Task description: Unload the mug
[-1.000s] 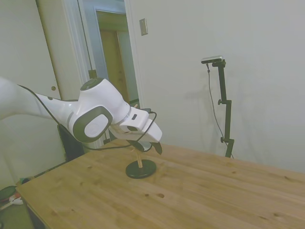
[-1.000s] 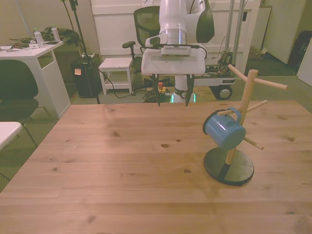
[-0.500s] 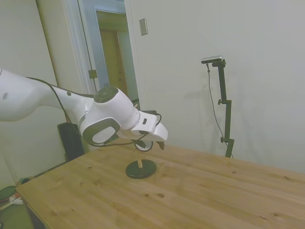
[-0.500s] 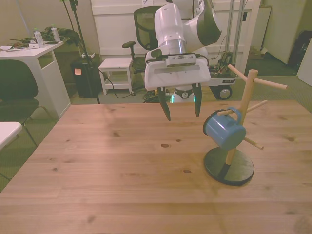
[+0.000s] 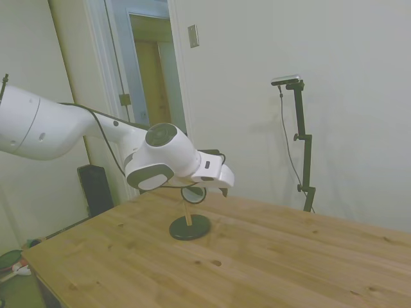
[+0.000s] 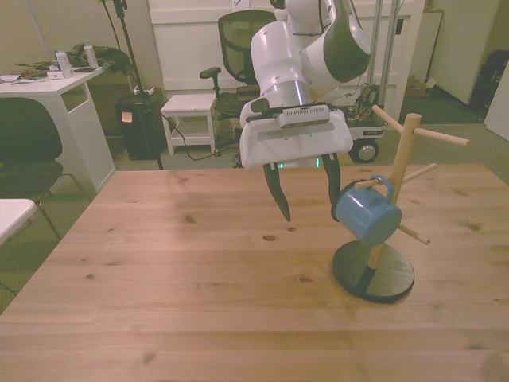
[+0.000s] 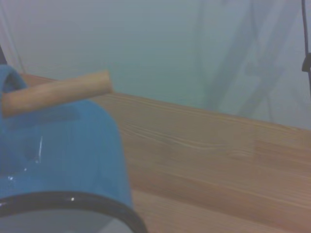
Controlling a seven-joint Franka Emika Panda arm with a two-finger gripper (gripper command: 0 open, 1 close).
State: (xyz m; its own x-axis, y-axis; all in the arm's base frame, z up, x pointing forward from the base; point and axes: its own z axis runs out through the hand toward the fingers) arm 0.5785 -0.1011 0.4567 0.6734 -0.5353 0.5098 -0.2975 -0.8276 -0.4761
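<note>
One mug (image 6: 366,212) hangs by its handle on a lower peg of the wooden stand (image 6: 374,270) near the table's (image 6: 159,302) front-view-right edge, lying just to the front view's right of the gripper (image 6: 309,201), whose jaws are spread and empty.

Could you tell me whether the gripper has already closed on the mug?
No: in the front view the gripper is open beside the mug, which hangs by its handle on a peg of the wooden stand.
</note>
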